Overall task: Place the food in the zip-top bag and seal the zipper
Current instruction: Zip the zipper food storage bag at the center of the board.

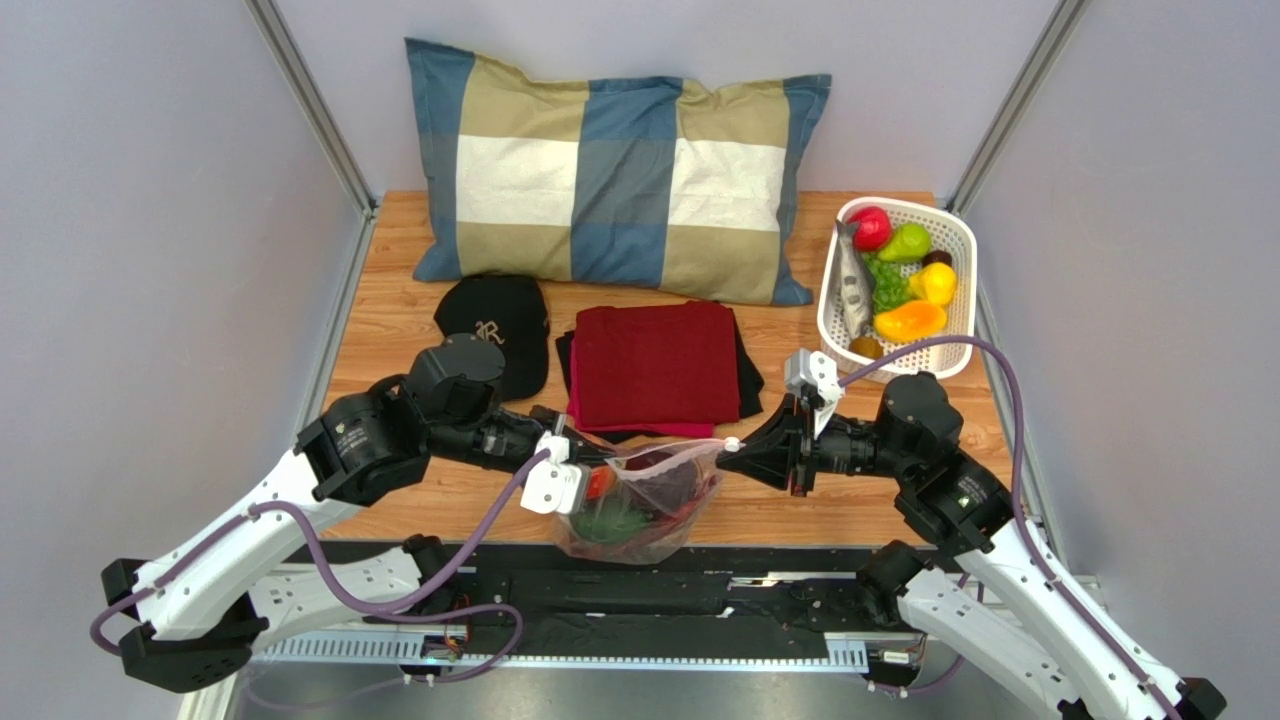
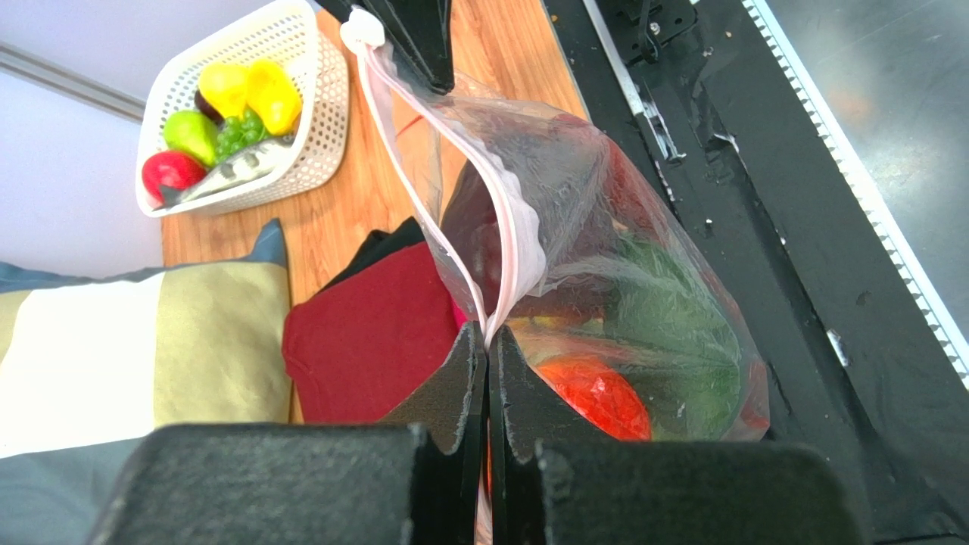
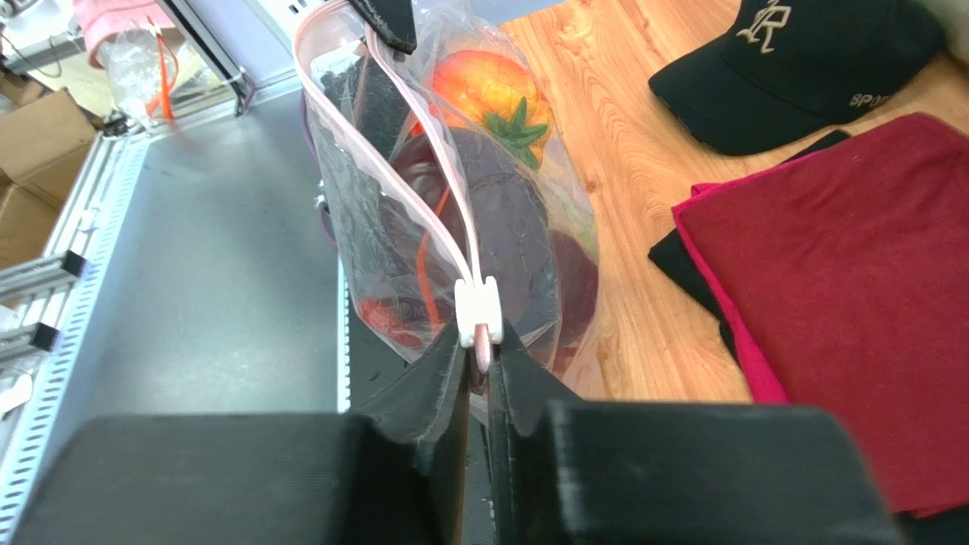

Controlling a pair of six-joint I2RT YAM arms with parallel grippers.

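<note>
The clear zip-top bag (image 1: 639, 510) hangs over the table's front edge, stretched between both grippers. My left gripper (image 2: 489, 341) is shut on the left end of its mouth edge. My right gripper (image 3: 483, 354) is shut on the opposite end, just behind the white slider (image 3: 478, 307) of the zipper (image 2: 455, 193). The two pink zipper strips stand apart along the middle. Inside the bag lies food: a red piece (image 2: 597, 392), a green one (image 2: 671, 318), an orange-red one (image 3: 495, 91) and a dark purple one (image 3: 512, 216). More food (image 1: 902, 278) sits in the basket.
A white perforated basket (image 1: 954, 248) stands at the back right. A folded red cloth (image 1: 654, 365) lies mid-table, with a black cap (image 1: 493, 315) to its left and a checked pillow (image 1: 609, 165) behind. A black rail (image 1: 676, 600) runs below the bag.
</note>
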